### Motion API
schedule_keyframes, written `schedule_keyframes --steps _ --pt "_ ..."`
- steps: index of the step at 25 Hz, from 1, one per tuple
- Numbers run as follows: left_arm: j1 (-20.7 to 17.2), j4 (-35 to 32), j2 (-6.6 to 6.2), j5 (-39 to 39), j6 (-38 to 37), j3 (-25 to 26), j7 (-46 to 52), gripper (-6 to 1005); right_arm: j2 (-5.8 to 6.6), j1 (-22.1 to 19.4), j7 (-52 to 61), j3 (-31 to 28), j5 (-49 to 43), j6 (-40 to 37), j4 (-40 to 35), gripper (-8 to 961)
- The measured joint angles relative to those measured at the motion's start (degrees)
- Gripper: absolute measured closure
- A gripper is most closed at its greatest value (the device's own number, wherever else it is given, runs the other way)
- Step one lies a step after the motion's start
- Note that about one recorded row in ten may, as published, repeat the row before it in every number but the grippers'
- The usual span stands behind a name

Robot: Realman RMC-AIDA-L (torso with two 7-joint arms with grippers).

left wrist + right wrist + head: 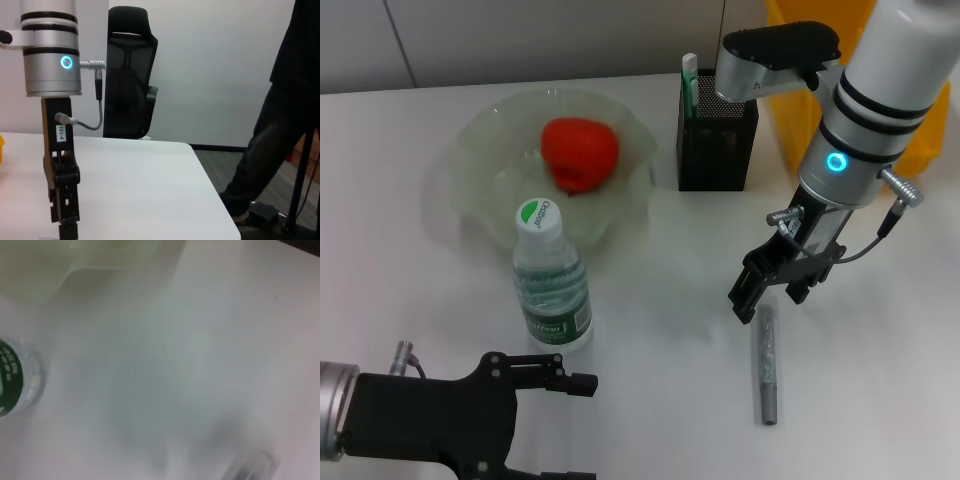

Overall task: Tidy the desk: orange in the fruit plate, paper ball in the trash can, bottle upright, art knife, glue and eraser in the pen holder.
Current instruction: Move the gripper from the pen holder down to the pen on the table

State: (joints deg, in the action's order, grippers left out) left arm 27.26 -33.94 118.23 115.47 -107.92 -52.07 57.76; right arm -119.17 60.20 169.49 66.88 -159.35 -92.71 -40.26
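Looking down from the head camera, I have the left pincer [555, 425] nearest me at the bottom edge, parked over the table [660, 400] with its black fingers spread apart and nothing between them. Just beyond it the bottle [551, 280] stands upright, cap on, right in front of the fruit plate [470, 160]. To the right, the glue [766, 365] lies flat on the table, pointing roughly toward me and away. My right pincer [770, 295] hangs directly above the glue's far end, jaws parted and empty (the side view from the left wrist shows it [64, 220] pointing straight down, close to the surface). Farther back, the orange [579, 152] sits inside the fruit plate. Right of that stands the pen holder [717, 145], with the art knife [689, 80] sticking up out of its left corner. Behind the right arm I see part of the yellow trash can [920, 150].
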Motion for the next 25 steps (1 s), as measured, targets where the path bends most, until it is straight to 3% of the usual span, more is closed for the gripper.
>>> schedule_keyframes --steps 25 --pt "0.0 -0.1 0.05 -0.3 -0.1 0.0 0.0 184 -0.28 0.5 -0.2 2.4 0.7 2.8 2.9 333"
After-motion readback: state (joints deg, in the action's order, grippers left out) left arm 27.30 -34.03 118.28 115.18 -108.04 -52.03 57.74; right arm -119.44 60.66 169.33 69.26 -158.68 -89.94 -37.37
